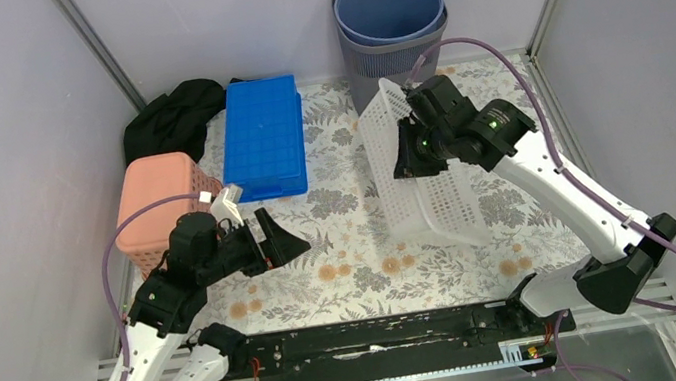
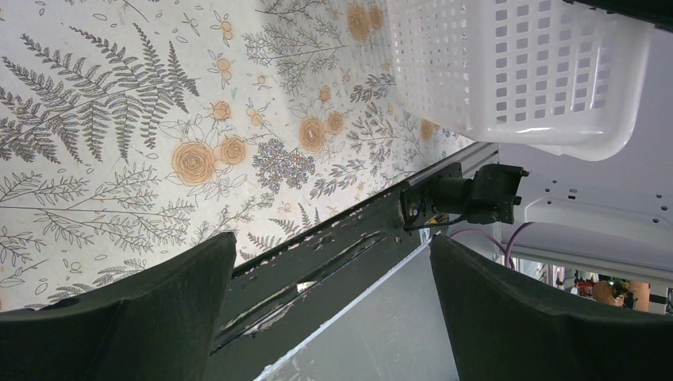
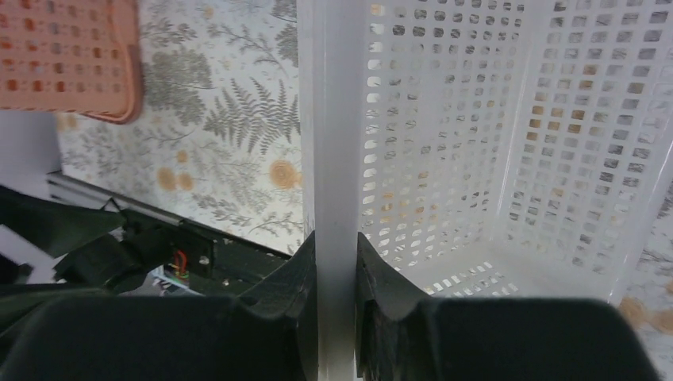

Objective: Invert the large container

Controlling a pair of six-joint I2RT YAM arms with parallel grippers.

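The large container is a white perforated plastic basket [image 1: 417, 174], tipped up on its side right of the table's middle, its opening facing right. My right gripper [image 1: 405, 147] is shut on the basket's rim [image 3: 333, 159]; one finger lies outside the wall and one inside. The basket also shows in the left wrist view [image 2: 516, 71]. My left gripper [image 1: 273, 243] is open and empty, held above the floral cloth at the left, apart from the basket.
A pink basket [image 1: 160, 209] stands at the left edge, a blue lidded crate [image 1: 262, 138] behind it, black cloth [image 1: 174, 119] at the back left. A blue-grey bin [image 1: 390, 26] stands at the back, just behind the white basket. Enclosure walls on both sides.
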